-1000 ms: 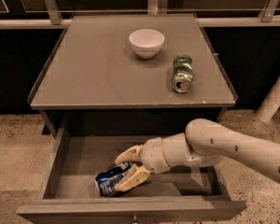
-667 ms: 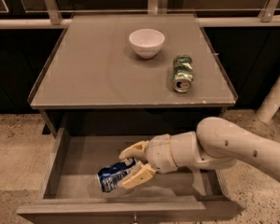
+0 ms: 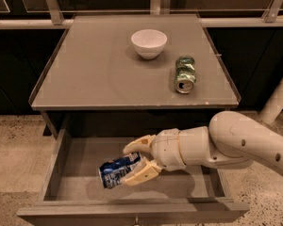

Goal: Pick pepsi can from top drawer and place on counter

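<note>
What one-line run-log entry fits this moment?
gripper shut on dark blue pepsi can | in open grey-brown wooden top drawer | not yet on grey-brown counter

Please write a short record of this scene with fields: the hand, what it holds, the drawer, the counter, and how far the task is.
Hand: cream two-finger hand, inside the open drawer, shut on the can
Held object: small dark blue pepsi can, tilted, over the drawer floor
Drawer: wide grey-brown wooden top drawer, pulled open
Counter: square grey-brown counter, bearing a white round bowl and a green and silver can on its side, apart
Task state: grasped, not yet on the counter
</note>
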Controlling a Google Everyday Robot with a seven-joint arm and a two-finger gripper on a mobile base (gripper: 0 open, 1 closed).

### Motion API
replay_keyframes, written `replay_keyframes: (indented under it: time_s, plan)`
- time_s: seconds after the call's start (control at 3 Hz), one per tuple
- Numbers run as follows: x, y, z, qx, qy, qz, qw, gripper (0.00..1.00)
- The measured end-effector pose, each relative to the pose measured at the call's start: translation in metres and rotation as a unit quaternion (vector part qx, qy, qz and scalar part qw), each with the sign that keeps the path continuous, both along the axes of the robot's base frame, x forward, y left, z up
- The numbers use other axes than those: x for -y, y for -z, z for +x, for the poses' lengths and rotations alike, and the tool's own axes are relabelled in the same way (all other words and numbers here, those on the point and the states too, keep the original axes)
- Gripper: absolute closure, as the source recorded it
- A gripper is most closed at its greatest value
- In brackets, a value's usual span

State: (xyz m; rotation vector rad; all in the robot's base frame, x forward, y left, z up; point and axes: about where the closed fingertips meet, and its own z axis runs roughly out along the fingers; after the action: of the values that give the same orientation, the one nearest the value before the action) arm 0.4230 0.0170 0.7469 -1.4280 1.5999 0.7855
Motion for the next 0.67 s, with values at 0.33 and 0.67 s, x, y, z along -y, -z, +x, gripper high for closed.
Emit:
replay_keyframes:
  time_s: [0.33, 0.67]
  plan:
    - [0.001, -0.024, 0.000, 0.045, 0.012, 0.018, 0.9987, 1.00]
    - [0.007, -0.071, 0.008, 0.138, 0.054, 0.042, 0.9880, 1.00]
